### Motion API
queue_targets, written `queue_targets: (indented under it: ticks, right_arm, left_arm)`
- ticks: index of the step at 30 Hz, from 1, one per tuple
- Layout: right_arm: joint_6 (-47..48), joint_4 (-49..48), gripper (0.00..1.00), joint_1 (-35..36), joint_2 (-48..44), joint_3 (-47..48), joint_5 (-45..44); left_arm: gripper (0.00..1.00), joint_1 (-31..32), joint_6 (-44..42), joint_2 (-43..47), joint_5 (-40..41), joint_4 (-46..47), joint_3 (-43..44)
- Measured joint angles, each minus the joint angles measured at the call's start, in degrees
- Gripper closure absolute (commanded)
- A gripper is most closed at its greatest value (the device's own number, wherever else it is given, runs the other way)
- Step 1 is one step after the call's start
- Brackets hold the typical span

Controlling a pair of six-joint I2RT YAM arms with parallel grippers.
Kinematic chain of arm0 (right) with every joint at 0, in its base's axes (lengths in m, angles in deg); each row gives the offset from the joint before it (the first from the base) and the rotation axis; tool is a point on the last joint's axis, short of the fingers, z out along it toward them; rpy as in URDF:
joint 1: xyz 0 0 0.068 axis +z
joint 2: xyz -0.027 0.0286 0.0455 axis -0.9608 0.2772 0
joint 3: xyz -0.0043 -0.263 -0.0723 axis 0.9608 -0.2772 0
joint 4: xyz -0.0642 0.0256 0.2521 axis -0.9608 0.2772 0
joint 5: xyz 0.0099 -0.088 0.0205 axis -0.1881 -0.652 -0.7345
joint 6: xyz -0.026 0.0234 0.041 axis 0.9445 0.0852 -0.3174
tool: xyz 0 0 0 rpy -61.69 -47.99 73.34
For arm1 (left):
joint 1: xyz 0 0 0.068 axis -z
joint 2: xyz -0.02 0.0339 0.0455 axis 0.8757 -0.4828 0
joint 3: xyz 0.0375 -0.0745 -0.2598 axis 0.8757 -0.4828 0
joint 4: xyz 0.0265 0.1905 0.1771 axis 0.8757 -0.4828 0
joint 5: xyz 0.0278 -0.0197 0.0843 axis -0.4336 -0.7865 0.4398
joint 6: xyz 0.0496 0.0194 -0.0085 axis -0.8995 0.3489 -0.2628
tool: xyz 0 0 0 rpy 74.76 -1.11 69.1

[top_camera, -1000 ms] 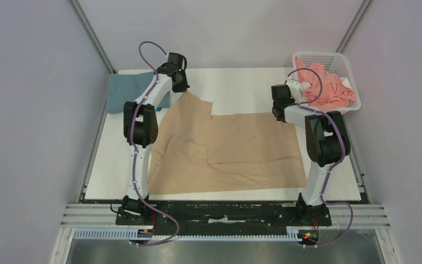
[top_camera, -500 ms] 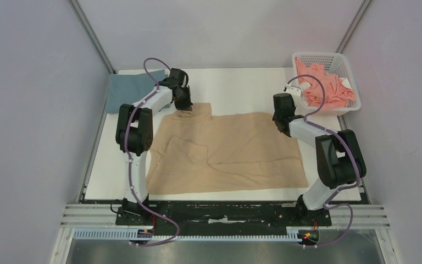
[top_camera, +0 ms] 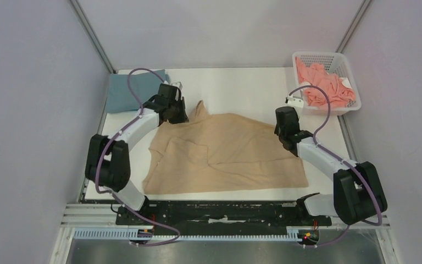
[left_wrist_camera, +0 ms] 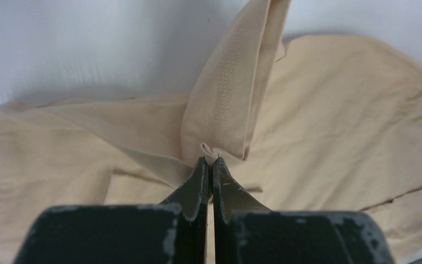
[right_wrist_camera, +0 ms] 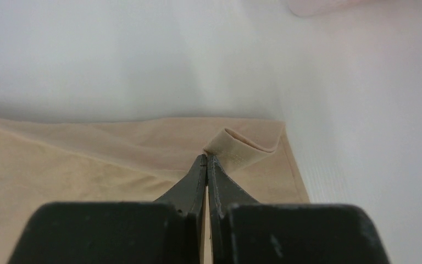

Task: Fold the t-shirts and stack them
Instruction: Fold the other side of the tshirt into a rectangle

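And the left gripper point(left_wrist_camera: 209, 163) is clenched on a stitched edge of the tan t-shirt point(top_camera: 225, 154) at 11 o'clock, the right gripper point(right_wrist_camera: 206, 159) pinching its corner at 2 o'clock; the shirt sprawls dead centre, grey-blue t-shirt point(top_camera: 122, 93) at 10 o'clock, coral pink t-shirt point(top_camera: 329, 88) in the basket point(top_camera: 314, 56) at 1 o'clock

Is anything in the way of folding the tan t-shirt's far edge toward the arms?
Nothing visible. The left end effector and right end effector pinch the far edge of the tan t-shirt; the grey-blue shirt and basket sit at far corners.
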Motion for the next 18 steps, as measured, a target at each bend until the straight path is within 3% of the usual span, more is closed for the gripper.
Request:
queue_targets:
  ticks: [10, 18]
  right_arm:
    - [-0.02, 4.48, 1.0, 0.02, -6.12, -3.23, -2.25]
    - [-0.09, 6.51, 1.0, 0.02, -9.94, -5.86, -2.78]
  left_arm:
    - [0.98, 2.03, 5.07, 21.94, 1.4, 2.38, -18.29]
    - [0.98, 4.33, 9.22, 34.14, 3.1, 1.25, -27.54]
